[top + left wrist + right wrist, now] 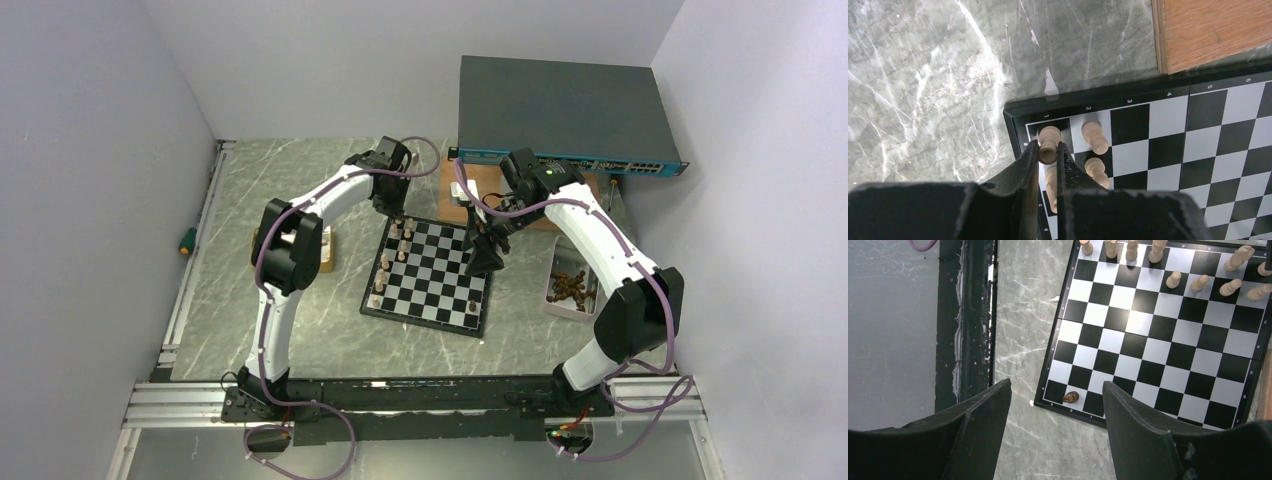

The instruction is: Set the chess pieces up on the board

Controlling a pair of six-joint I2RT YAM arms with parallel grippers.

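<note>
The board (440,275) lies mid-table, with light tan chess pieces (385,265) down its left side and one dark piece (472,306) near its front right corner. My left gripper (401,216) hangs over the far left corner. In the left wrist view the left gripper (1049,149) is shut on a light tan piece (1049,140) that stands on the corner square of the board (1168,112). Other tan pieces (1095,137) stand beside it. My right gripper (1057,385) is open and empty above the board's edge (1148,345), near the dark piece (1071,397).
A tray (572,285) of dark pieces sits right of the board. A wooden plank (483,185) and a grey network switch (565,115) lie behind it. A box (326,252) is partly hidden by the left arm. A green-handled screwdriver (187,240) lies at the far left.
</note>
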